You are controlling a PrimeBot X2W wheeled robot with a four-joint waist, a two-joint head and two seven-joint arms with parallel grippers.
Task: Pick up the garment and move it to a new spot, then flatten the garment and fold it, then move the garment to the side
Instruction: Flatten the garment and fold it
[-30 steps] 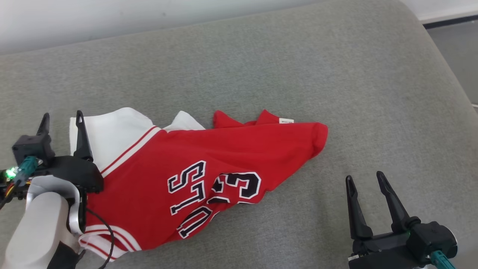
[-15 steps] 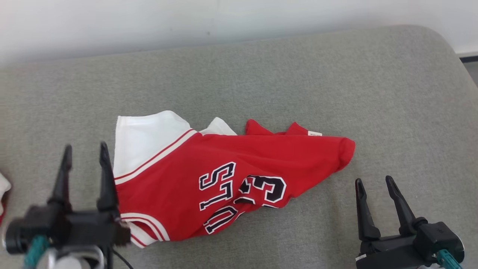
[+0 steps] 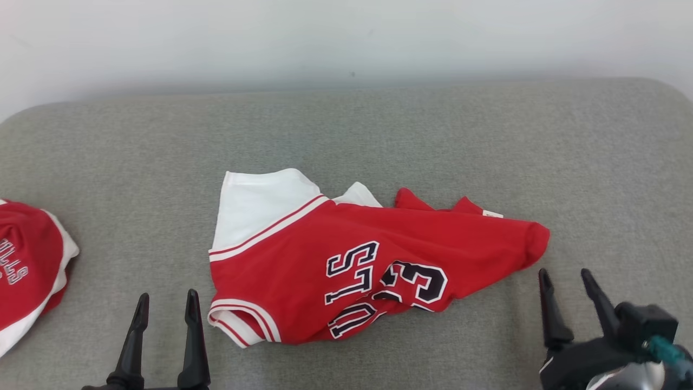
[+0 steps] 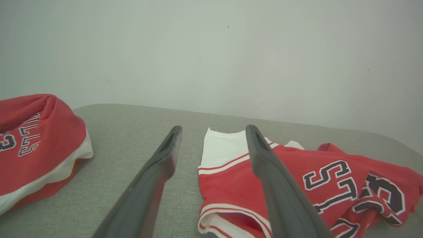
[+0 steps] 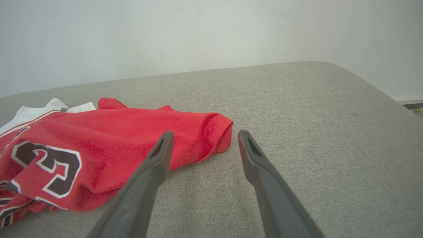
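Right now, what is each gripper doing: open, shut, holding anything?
Left gripper: open, holding nothing, just left of the jersey.
Right gripper: open, holding nothing.

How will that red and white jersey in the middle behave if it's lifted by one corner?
The jersey is probably floppy: it lies rumpled, folded over its lettering, so it would likely drape. Its flat-lying layers suggest thin, light cloth. On the grey fabric cushion, a push would probably bunch it rather than slide it.
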